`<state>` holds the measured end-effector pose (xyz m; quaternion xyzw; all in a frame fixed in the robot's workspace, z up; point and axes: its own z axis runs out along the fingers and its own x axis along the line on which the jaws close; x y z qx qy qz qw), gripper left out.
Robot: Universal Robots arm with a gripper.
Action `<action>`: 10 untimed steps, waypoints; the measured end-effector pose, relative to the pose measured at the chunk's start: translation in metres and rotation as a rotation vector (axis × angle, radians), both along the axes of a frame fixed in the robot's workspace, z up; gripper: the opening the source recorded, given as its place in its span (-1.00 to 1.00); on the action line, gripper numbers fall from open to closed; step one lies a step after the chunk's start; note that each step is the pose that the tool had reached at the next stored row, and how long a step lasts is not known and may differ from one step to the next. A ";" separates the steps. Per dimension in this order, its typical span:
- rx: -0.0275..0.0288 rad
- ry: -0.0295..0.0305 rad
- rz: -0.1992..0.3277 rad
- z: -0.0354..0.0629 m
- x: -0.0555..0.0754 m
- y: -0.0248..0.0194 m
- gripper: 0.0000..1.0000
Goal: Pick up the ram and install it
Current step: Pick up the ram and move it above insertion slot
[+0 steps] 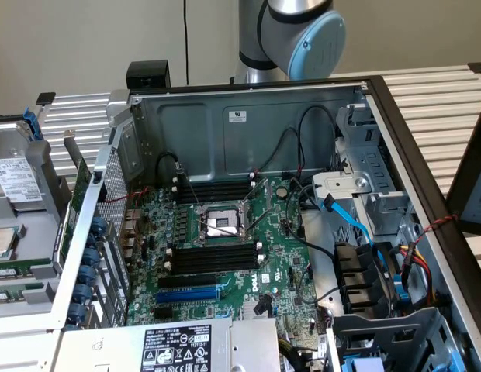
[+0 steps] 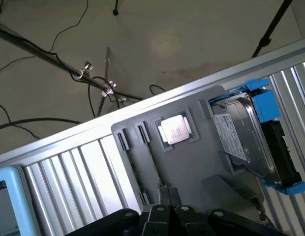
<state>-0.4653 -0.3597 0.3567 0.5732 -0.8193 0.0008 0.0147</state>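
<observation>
1. Black claw [image 2: 167, 196] hangs high over a gray tray [image 2: 192, 167] on the ribbed worktop [image 2: 64, 169]. I cannot tell whether it is wide or narrow.
2. In the exterior view the ram [image 1: 15, 272] lies flat in that tray at the far left. It is outside the computer case [image 1: 248, 116] and well apart from the black memory slots [image 1: 213, 256].
3. Its long axis runs roughly across the exterior view, much as the slots do. By my reading the claw is over the tray end of the job (not the case), with nothing installed yet.
4. Counted:
   - thin green sticks in the tray: seemingly two
   - processor chip [image 2: 174, 130]: one
   - hard drive [image 2: 241, 142] in a blue bracket: one
   - banks of memory slots: two
   - blue expansion slot [image 1: 186, 295]: one
</observation>
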 end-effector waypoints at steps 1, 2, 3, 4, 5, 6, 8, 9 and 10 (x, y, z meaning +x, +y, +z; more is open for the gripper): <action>0.0000 0.0001 0.017 0.0000 0.000 0.0000 -0.79; 0.0000 0.0001 0.032 0.0000 0.000 0.0000 -0.79; -0.0003 -0.0001 0.043 0.0000 0.000 0.0000 -0.79; -0.0007 -0.0013 0.053 0.0001 0.000 -0.0001 -0.79; -0.0012 -0.0053 0.061 -0.0001 0.000 -0.0001 -0.79; -0.0019 -0.0138 0.069 -0.0003 -0.001 0.0000 -0.79; -0.0034 -0.0319 0.079 -0.0006 -0.001 -0.0001 -0.79; -0.0041 -0.0406 0.084 -0.0008 -0.001 -0.0001 -0.79; -0.0041 -0.0450 0.093 -0.0011 -0.001 -0.0001 -0.79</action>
